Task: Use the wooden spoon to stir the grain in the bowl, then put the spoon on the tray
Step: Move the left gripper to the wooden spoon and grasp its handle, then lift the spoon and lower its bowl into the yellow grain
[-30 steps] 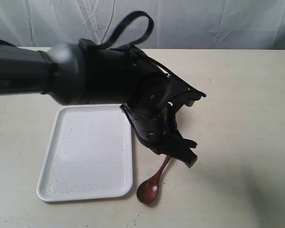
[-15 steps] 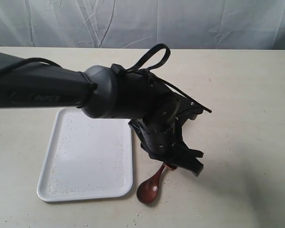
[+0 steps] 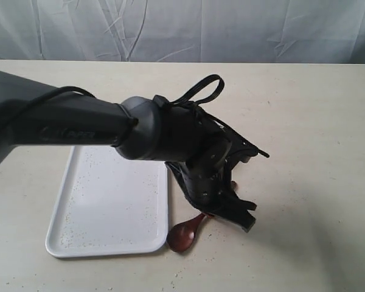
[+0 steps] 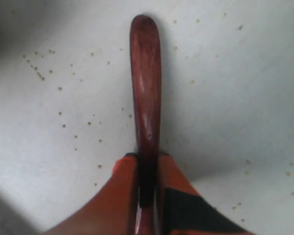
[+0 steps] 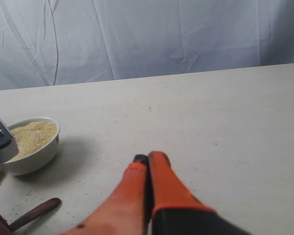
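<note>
Links of the left arm are stretched in from the left side of the exterior view, passing over the far right corner of the tray (image 3: 109, 194). The wrist is bent steeply downward just right of the tray, so that the left claw (image 3: 230, 210) is pointed at the surface (image 3: 316, 152). The wooden spoon (image 3: 185, 234) is pinched by its handle in that claw. Its oval end is set low, just beside the tray's right rim at the near corner and outside the tray. Whether the rim is touched cannot be told.

From the left wrist view, the orange fingers (image 4: 125, 191) are seen pressed against both sides of the wooden spoon (image 4: 146, 88). The handle is run straight out between them over a pale ground speckled with stray grains.

From the right wrist view, the right claw (image 5: 148, 159) is held above the bare surface (image 5: 210, 112). Its fingers are pressed together with nothing between them. The grain (image 5: 32, 134) is heaped in the bowl (image 5: 36, 156), which is stood upright on the surface. The tip of the spoon's handle (image 5: 36, 213) is seen low against the surface.
</note>
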{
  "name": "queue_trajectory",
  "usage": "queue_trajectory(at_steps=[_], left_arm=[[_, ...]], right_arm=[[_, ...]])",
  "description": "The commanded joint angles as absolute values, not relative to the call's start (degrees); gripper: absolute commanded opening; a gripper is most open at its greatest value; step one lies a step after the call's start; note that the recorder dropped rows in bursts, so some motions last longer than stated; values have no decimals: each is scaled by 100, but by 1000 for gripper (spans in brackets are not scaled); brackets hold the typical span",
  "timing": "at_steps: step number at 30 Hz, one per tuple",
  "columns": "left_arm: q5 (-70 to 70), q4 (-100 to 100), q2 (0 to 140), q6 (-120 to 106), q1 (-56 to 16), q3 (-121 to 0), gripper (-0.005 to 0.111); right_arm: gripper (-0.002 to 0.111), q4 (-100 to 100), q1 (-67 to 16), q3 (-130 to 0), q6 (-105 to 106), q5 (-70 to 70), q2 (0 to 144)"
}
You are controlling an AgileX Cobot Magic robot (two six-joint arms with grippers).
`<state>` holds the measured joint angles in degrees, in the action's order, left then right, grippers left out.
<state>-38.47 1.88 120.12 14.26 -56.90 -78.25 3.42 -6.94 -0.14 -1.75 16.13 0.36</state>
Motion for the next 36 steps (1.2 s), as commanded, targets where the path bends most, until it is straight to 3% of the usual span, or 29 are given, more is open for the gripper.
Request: queue_trajectory(at_steps=[1,12,19,26,36], left_arm=[[-3871,162,11852,1447,-5724,-7882,0],[-3129,555,10549,2336,-5507,-8375,0],[-2652,2575,10374,6591,-4761,-8211,0],[-2896,5694,10411,11922,-4684,-7716,0],[-3087,4956,11277,11989,-4462,-7698,0]], right_arm=[[0,329,-702,0,-144,1578,0],[0,329,-702,0,-144,1578,0],[0,329,-702,0,-144,1566,0],[0,329,-702,0,-144,1566,0],[0,329,-702,0,-144,1566,0]])
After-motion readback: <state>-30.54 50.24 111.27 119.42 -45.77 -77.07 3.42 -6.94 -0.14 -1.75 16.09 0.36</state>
